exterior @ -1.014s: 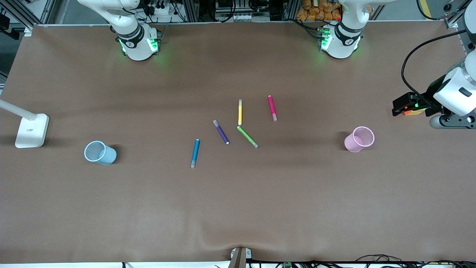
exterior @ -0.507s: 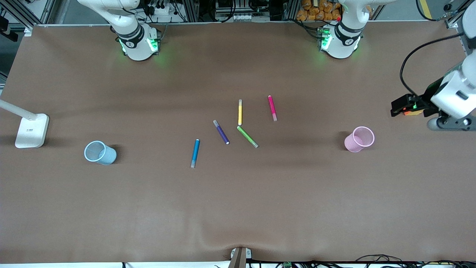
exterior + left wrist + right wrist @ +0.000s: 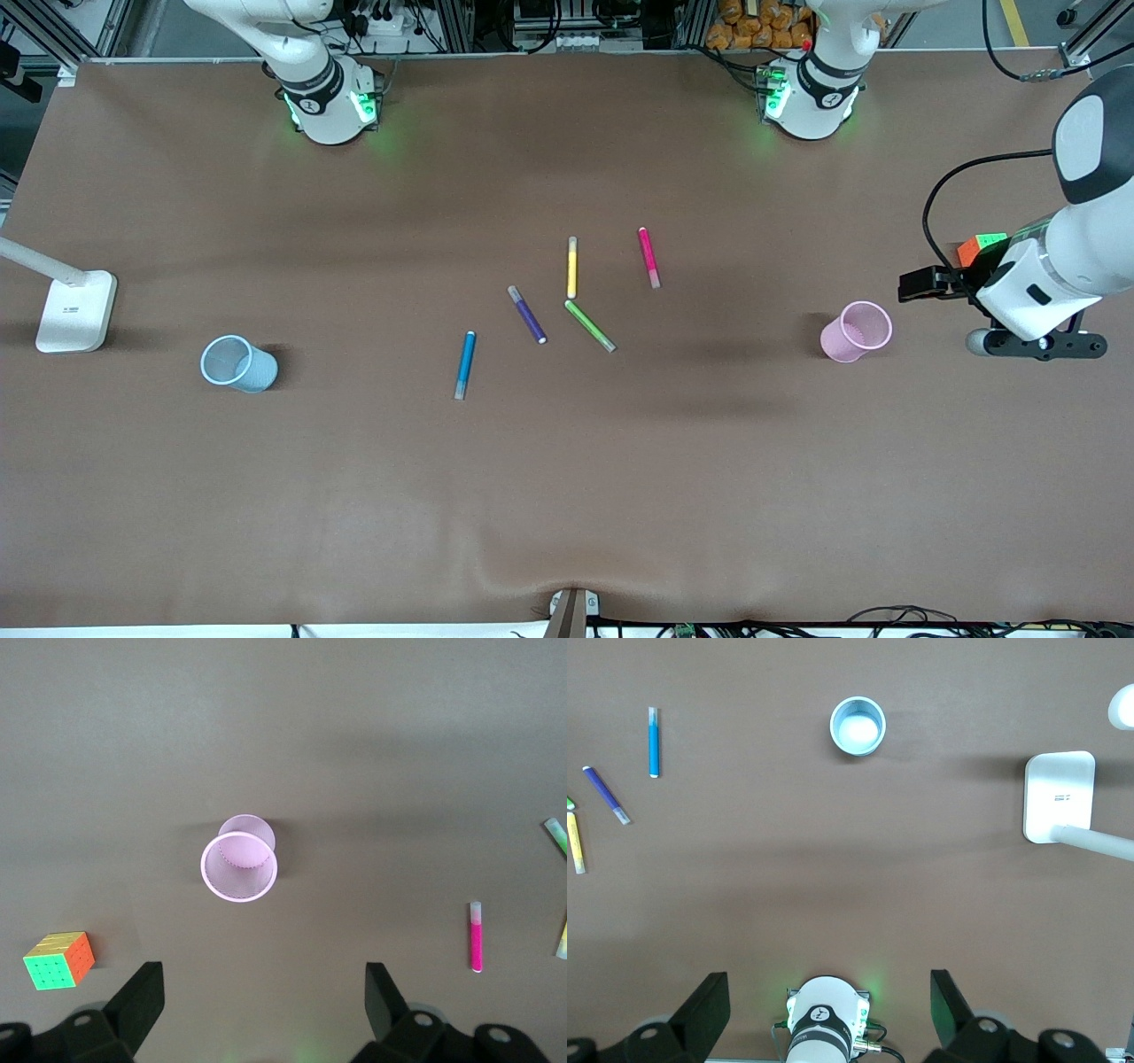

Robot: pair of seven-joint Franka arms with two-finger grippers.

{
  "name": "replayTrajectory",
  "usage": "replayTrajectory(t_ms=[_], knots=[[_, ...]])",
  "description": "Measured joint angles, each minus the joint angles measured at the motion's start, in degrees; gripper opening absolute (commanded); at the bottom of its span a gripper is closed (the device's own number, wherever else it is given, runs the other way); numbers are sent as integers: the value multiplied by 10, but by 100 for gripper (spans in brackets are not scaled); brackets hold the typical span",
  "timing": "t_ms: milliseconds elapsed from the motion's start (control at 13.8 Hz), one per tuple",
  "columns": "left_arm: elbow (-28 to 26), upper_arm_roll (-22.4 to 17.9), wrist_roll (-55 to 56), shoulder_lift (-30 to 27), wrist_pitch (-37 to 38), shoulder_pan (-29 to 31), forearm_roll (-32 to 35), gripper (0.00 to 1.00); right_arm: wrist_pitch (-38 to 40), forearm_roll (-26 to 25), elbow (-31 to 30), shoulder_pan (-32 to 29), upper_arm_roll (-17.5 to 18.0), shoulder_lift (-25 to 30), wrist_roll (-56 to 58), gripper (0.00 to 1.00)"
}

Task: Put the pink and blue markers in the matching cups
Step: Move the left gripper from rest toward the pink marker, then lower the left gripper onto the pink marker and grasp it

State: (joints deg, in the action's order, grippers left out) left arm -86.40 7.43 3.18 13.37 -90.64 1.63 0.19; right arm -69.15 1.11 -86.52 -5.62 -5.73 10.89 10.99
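1. Over the last second the left gripper [image 3: 264,997] has swung in from the left arm's end of the table toward the pale pink translucent plastic cup [image 3: 855,331]. It now hangs above the brown table [image 3: 567,496] just beside that cup, and the multicoloured puzzle cube [image 3: 977,247] it had been covering shows partly from behind it.
2. I judge this as the opening of the approach: the arm is travelling toward the markers and nothing has been picked up yet.
3. The left gripper's fingers [image 3: 142,997] are spread wide and hold nothing.
4. The right gripper [image 3: 831,997] waits high above its own base, fingers likewise spread and empty.
5. The slim magenta-pink marker [image 3: 648,257] lies flat near the table's middle, its greyish cap pointing toward the front camera, well apart from the pink cup.
6. The slim bright blue marker [image 3: 464,364] lies flat too, nearer the front camera than the others, between the marker cluster and the light blue translucent cup [image 3: 237,363], which stands upright and empty.
7. The yellow marker [image 3: 572,267], green marker [image 3: 590,325] and purple marker [image 3: 526,314] lie between the two task markers, none touching them.
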Motion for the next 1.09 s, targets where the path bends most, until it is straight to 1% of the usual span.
replayTrajectory(t_ms=[145, 435, 580, 797, 1087], knots=[[-1, 4, 7, 4, 1, -9, -9, 100, -2, 0, 0, 0, 0, 0, 0, 100], [-4, 8, 79, 22, -2, -69, -15, 100, -7, -1, -1, 0, 1, -1, 0, 100], [-14, 8, 106, 34, -20, -85, -32, 100, -16, -2, -1, 1, 2, -4, 1, 100], [-63, 9, 155, 47, -86, -110, -47, 100, -39, -16, -2, 22, 12, -15, 3, 100], [-112, 12, 230, 50, -138, -160, -58, 100, -81, -21, -2, 38, 15, -35, 3, 100]])
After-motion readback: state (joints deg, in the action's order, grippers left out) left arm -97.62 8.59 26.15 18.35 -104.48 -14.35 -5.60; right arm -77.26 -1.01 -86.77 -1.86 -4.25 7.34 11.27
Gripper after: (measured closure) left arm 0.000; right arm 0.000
